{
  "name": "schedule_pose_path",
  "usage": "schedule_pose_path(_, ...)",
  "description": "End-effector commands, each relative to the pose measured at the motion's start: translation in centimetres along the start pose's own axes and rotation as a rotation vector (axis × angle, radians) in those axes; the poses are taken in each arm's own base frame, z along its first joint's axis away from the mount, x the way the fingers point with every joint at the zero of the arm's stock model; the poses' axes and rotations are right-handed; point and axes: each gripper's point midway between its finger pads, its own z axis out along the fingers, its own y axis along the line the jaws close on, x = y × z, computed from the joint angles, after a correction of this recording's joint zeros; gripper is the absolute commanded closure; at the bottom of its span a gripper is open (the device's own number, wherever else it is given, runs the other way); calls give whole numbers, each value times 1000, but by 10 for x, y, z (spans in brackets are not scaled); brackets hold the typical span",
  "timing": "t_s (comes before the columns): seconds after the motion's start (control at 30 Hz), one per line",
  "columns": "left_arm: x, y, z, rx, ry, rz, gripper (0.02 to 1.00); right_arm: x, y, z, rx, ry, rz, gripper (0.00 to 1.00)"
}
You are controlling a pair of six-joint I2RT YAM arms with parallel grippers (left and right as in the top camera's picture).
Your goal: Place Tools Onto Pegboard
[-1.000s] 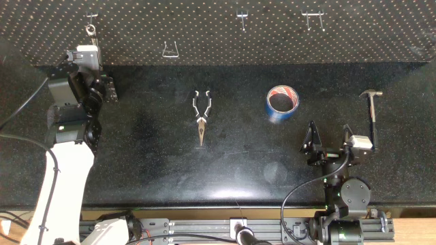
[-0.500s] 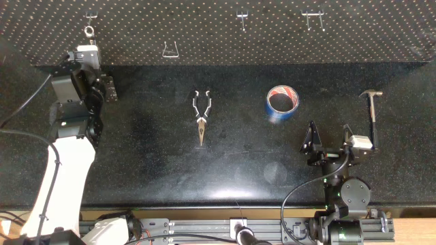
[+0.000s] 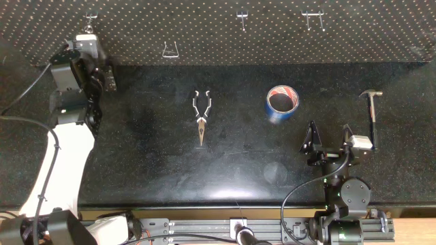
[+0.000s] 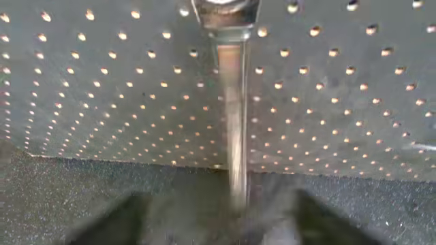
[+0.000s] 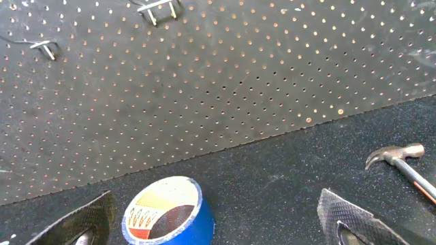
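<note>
1. No word, number or sign can be read in any of the views.
2. The blue tape roll (image 5: pixel 203 219) has a printed label (image 5: pixel 158 215) on its pale face, with red and yellow marks. In the right wrist view the print is too blurred to make out.
3. In the top view the same roll (image 3: pixel 281 102) shows only a trace of red and white at its rim, too small to read.
</note>
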Motion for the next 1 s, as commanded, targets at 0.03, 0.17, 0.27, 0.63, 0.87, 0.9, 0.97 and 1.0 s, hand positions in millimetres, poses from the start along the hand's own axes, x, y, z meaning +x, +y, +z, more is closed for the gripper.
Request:
schedule_pose_path(0.03, -12, 0, -1, 0, -26, -1, 23, 1, -3, 0, 15, -4, 16, 25)
schedule_pose_path(0.17, -13, -11, -2, 61, -26, 0, 23, 0, -3, 0, 15, -4, 16, 25)
schedule_pose_path(0.27, 0, -21, -13, 118, 31, 0, 25, 0, -3, 0, 15, -4, 16, 25)
schedule_pose_path(0.63, 78, -130, -107, 402, 436, -174, 23, 1, -3, 0, 15, -4, 16, 25)
schedule_pose_path(0.87, 91, -179, -127, 311, 720, -52, 23, 0, -3, 0, 15, -4, 16, 25)
schedule_pose_path(0.9, 85, -186, -130, 288, 738, 4, 23, 0, -3, 0, 15, -4, 16, 25)
schedule_pose_path(0.97, 73, -202, -133, 236, 762, 110, 23, 0, -3, 0, 15, -4, 16, 25)
schedule_pose_path(1.0, 66, -211, -132, 203, 790, 168, 23, 0, -3, 0, 15, -4, 16, 25)
